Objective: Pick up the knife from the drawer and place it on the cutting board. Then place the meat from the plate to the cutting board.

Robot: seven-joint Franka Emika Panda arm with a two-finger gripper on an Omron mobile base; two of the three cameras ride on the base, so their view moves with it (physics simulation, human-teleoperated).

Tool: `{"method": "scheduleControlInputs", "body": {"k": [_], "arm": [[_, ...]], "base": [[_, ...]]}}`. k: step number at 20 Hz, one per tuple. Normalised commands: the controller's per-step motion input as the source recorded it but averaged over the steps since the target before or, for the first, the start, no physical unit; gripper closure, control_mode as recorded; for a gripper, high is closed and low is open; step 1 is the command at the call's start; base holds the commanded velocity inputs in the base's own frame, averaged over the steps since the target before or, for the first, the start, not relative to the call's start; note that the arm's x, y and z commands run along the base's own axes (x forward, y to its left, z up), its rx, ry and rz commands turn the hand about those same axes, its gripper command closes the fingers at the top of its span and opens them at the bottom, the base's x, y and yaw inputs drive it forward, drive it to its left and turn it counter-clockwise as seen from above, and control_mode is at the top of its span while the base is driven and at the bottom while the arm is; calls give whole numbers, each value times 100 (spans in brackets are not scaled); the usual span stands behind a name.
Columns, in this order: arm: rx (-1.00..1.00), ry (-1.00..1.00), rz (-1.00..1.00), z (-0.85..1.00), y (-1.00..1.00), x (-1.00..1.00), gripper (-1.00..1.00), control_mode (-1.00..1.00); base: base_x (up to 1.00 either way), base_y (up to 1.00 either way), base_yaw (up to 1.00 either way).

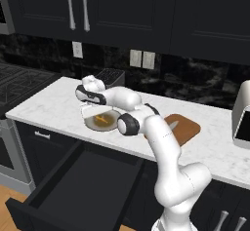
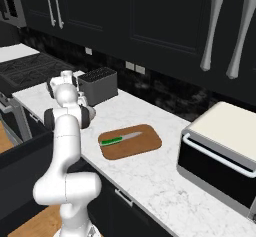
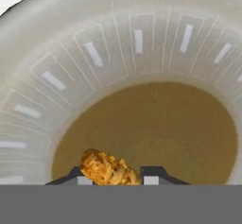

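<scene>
Meat (image 3: 108, 169) right up close, clamped between end effector (image 3: 113, 178) tips, half cut off; plate (image 3: 118, 53) rim all around; knife (image 2: 120, 139) lying on cutting board (image 2: 145, 146).

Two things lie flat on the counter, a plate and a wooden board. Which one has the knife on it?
The cutting board: the knife lies across it, while the plate carries the meat.

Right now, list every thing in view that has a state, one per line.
Drawer: pulled open, nothing seen inside.
Knife: lying flat on the board.
Meat: on the plate, between the fingers.
Gripper: down at the plate, fingers on either side of the meat; a firm grip cannot be confirmed.
Upper cabinets: closed.
</scene>
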Motion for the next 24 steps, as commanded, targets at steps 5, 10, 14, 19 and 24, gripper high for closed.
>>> {"method": "scheduleControlInputs", "body": {"k": [5,10,14,19,24], "arm": [[0,1,0,-7,-24,-28,100,-100],[0,4,0,0,-49,-19,100,-100],[3,0,0,26,-36,-42,100,-100],[6,0,0,39,-50,-91,100,-100],[5,0,0,12,-68,-86,100,-100]], "base": [[0,0,0],[0,0,0],[0,0,0],[0,0,0],[0,0,0]]}}
